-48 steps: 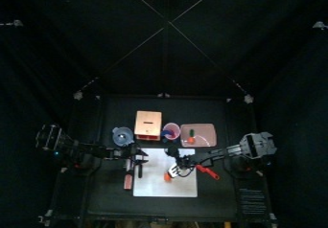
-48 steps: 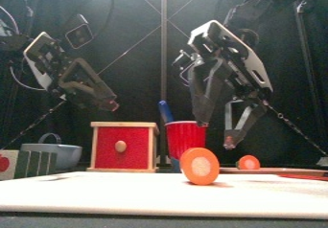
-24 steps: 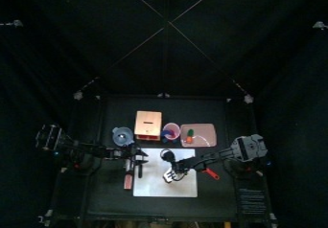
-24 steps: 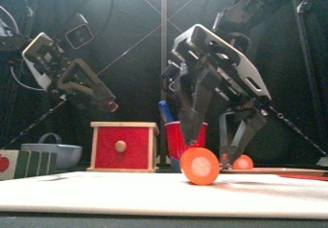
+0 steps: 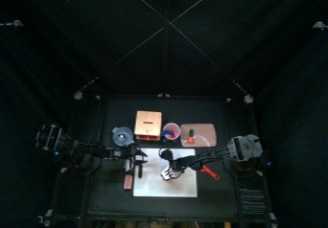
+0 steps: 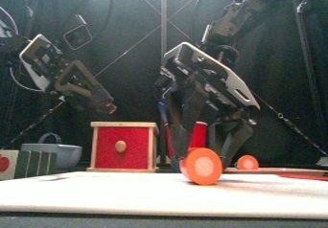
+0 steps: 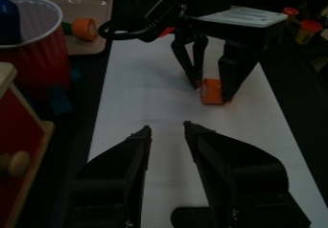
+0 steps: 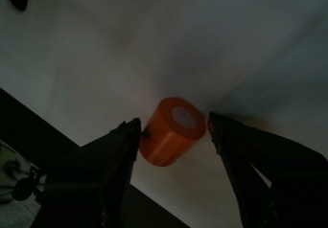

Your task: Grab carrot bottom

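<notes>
The carrot is straddled by the right gripper, its jaws spread, nothing clasped. The left gripper is held parted and empty. No writing is legible.

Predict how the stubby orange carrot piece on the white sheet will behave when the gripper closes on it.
The stubby orange carrot piece looks like a smooth, short cylinder, so it may roll or slip sideways. It probably stays rigid, being a solid-looking toy. The right gripper has its open jaws on either side of it, so an off-centre squeeze could squirt it out.

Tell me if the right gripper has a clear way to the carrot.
Probably yes. The right gripper hangs open right over the carrot, one jaw to each side, with nothing between them.
</notes>
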Controlling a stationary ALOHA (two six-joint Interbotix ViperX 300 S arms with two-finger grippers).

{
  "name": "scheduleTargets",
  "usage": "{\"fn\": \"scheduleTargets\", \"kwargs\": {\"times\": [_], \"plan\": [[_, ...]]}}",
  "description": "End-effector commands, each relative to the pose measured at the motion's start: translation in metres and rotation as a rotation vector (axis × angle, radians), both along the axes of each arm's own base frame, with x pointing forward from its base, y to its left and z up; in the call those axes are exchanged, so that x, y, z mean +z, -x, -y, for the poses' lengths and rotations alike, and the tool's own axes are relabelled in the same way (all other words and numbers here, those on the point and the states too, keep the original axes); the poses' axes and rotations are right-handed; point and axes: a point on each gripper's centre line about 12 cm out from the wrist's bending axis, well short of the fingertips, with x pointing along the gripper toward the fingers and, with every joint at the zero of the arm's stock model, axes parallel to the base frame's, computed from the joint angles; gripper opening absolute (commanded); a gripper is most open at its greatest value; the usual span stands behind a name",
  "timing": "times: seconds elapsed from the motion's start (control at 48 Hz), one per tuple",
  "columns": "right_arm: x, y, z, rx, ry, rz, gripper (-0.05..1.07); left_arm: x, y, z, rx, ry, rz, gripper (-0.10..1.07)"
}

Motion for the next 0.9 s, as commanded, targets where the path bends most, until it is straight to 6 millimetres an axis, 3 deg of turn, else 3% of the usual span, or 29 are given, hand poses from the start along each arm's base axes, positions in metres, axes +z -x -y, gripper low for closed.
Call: {"fn": "scheduleTargets", "kwargs": {"times": [0.0, 0.188, 0.396, 0.583, 0.75, 0.875], "plan": [[0.013, -0.005, -0.002, 0.005, -0.003, 0.031, 0.78, 0.006, -0.003, -0.001, 0.003, -0.002, 0.025, 0.75], [0.014, -0.004, -0.001, 0.02, 0.015, 0.027, 0.64, 0.007, -0.003, -0.002, 0.005, -0.002, 0.028, 0.75], [0.021, 0.001, 0.003, 0.038, 0.04, 0.008, 0.61, 0.007, -0.003, -0.001, 0.003, -0.002, 0.026, 0.75], [0.052, 0.013, 0.01, 0.059, 0.077, 0.025, 0.61, 0.007, -0.003, -0.002, 0.005, -0.002, 0.028, 0.75], [0.078, 0.034, 0.032, 0.037, 0.114, 0.026, 0.61, 0.007, -0.003, -0.002, 0.007, -0.002, 0.028, 0.75], [0.089, 0.063, 0.059, -0.005, 0.151, 0.002, 0.61, 0.008, -0.004, -0.003, 0.009, -0.001, 0.029, 0.75]]}}
